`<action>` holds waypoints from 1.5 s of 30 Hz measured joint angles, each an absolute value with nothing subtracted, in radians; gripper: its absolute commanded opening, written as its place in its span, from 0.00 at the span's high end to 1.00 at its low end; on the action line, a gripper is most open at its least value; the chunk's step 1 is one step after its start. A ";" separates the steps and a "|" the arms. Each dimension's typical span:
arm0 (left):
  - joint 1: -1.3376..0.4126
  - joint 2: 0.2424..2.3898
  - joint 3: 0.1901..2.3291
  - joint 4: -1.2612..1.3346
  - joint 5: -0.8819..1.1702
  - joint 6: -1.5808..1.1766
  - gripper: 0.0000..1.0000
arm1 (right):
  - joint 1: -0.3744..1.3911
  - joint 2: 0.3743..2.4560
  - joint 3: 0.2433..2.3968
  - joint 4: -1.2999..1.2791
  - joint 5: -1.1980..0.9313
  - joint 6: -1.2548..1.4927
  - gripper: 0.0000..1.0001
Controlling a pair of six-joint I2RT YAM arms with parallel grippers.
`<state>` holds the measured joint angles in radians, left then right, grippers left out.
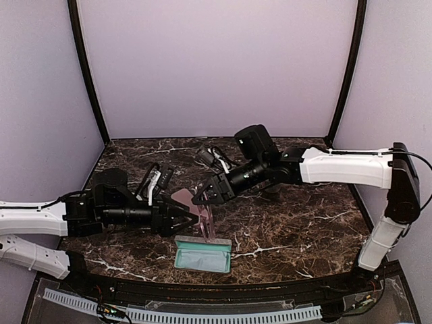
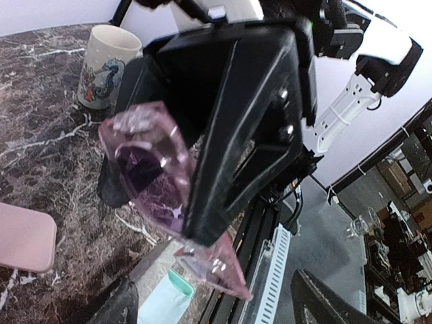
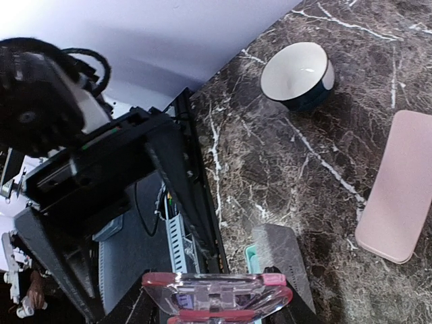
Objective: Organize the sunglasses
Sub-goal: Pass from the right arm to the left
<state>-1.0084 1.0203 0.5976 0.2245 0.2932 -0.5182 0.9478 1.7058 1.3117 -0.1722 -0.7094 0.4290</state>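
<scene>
right gripper point(image 1: 202, 198) pinching the red-pink sunglasses point(image 1: 206, 221) over the marble table point(image 1: 304, 229), left gripper point(image 1: 191, 219) spread beside them.

from the top camera i see the pair held clear of the tabletop, a little toward 7 o'clock of its middle. in my left wrist view one dark finger of the right gripper lies across the translucent frame. my left jaws stand wide apart at the pair's 9 o'clock, closed on nothing. an open grey case point(image 1: 202, 255) with teal lining lies at the pair's 6 o'clock, a pink case point(image 1: 183, 197) at its 10 o'clock. a printed mug point(image 2: 108, 64) stands toward 2 o'clock; a white-lined dark bowl point(image 3: 297, 77) shows in the right wrist view.
</scene>
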 measured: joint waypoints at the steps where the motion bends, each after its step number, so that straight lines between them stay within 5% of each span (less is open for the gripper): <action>1: -1.007 1.019 0.580 0.239 0.310 -0.524 0.22 | 0.948 1.703 1.313 -0.173 -0.738 0.420 0.71; 15: -1.003 1.158 0.464 0.637 0.476 -0.716 0.19 | 0.948 1.694 1.313 -0.090 -0.887 0.454 0.71; 23: -1.003 1.264 0.464 0.794 0.533 -0.800 0.31 | 0.948 1.694 1.313 -0.043 -0.905 0.480 0.72; 32: -1.001 1.264 0.464 0.815 0.534 -0.823 0.24 | 0.948 1.702 1.313 -0.031 -0.927 0.483 0.73; 45: -1.001 1.234 0.467 0.799 0.500 -0.815 0.55 | 0.954 1.714 1.313 -0.057 -0.936 0.461 0.73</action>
<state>-1.0012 1.2335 0.4667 0.7986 0.5003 -0.8146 0.9539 1.7138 1.3128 -0.0574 -0.9363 0.4606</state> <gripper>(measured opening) 0.526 0.466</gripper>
